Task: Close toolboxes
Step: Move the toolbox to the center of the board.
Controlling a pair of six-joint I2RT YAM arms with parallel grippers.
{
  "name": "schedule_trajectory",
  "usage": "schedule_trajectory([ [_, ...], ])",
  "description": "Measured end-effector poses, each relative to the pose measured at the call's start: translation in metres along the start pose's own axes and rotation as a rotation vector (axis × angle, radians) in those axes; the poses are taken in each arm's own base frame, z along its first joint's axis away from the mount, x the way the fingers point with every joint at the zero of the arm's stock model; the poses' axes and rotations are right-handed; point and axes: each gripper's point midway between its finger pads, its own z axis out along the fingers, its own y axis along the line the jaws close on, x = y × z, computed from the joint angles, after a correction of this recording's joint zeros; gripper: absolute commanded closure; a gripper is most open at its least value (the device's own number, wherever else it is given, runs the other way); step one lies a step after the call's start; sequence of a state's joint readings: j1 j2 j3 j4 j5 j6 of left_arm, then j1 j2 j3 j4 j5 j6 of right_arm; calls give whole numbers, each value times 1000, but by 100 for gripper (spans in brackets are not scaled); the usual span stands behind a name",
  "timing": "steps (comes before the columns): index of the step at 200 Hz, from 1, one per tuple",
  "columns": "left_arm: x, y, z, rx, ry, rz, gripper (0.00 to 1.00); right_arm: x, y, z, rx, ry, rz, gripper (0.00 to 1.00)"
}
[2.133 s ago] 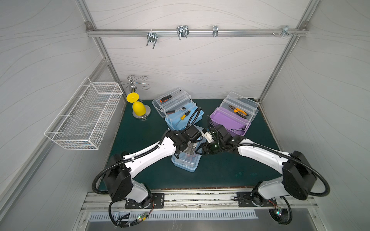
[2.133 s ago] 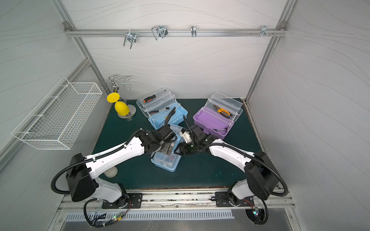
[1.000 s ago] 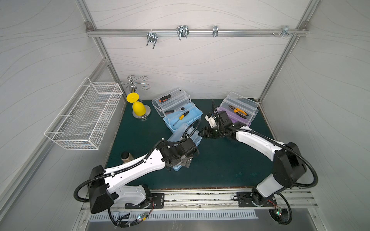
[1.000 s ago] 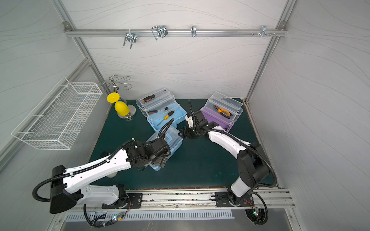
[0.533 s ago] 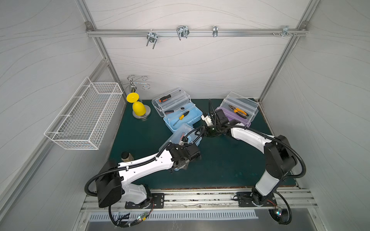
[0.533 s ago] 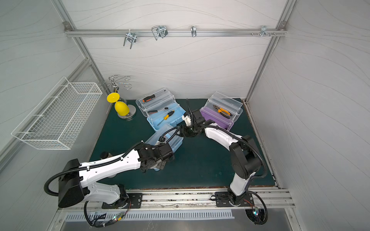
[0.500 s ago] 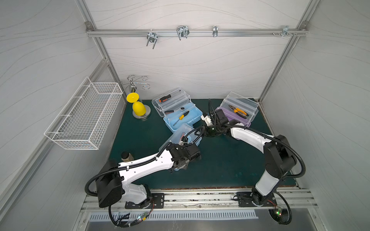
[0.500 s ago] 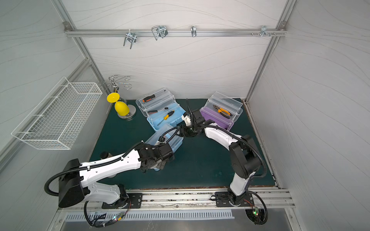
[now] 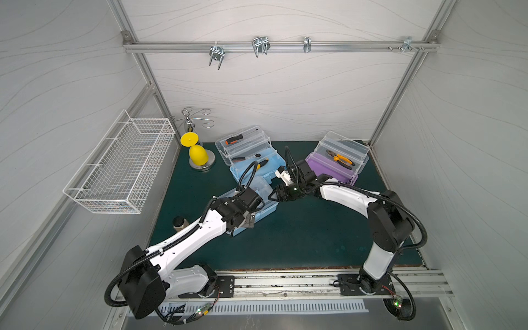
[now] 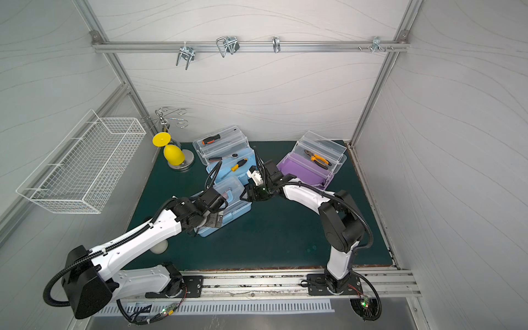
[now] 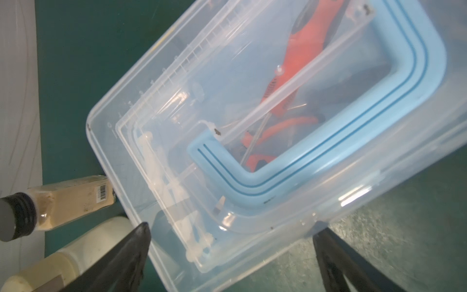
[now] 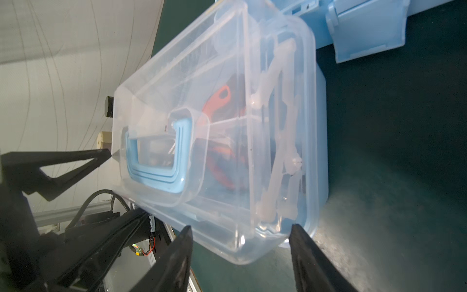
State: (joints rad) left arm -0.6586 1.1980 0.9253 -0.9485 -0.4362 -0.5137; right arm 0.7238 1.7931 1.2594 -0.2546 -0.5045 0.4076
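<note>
Now we close the near box [image 9: 268,207]: its lid [image 12: 182,83] looks down, its ends between the empty jaws of our left gripper [image 11: 231,228], spread wide, and right gripper [image 12: 241,227], half open. Next we should press it latched; blue box [image 9: 273,168] and purple box [image 9: 331,167] gape beyond.

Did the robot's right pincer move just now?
Yes. The right pincer has slid forward, toward the open light-blue toolbox at the back, to the corner of the closed light-blue toolbox.
</note>
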Motion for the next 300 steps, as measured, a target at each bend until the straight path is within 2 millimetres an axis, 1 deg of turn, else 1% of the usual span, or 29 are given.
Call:
schedule_trajectory([
  [24,-4,10,7,-16,14,-35,1,-1,12,17,-15,16,-11,39],
  [54,-11,16,11,-37,4,-61,1,-5,27,36,-31,28,-17,40],
  [76,-17,15,11,-19,-13,-91,1,-6,39,50,-54,40,-28,40],
  [97,-18,11,10,12,-14,-106,1,1,56,68,-93,76,-50,40],
  [110,-19,9,8,30,-19,-111,1,4,65,74,-108,89,-62,40],
  [136,-16,8,7,46,-8,-111,0,6,63,74,-102,91,-60,40],
  [148,-19,4,7,63,-15,-116,1,6,57,72,-88,86,-51,40],
  [161,-21,1,6,82,-23,-117,1,7,46,67,-67,84,-32,39],
  [177,-23,-3,6,103,-29,-112,0,6,30,55,-37,67,-4,39],
  [190,-26,-7,5,123,-35,-108,1,0,18,40,-10,38,18,39],
  [229,-33,-22,-1,200,-69,-82,1,-28,-5,-17,84,-97,45,37],
  [242,-35,-32,-8,234,-89,-53,1,-37,-16,-38,148,-148,60,35],
  [256,-33,-49,-16,283,-101,-2,1,-43,-29,-60,217,-194,75,35],
  [274,-30,-69,-26,336,-115,57,1,-49,-58,-92,314,-251,123,34],
  [285,-31,-80,-31,367,-128,79,1,-51,-81,-114,383,-289,166,34],
  [300,-32,-89,-32,389,-139,95,1,-49,-113,-144,479,-332,232,34],
])
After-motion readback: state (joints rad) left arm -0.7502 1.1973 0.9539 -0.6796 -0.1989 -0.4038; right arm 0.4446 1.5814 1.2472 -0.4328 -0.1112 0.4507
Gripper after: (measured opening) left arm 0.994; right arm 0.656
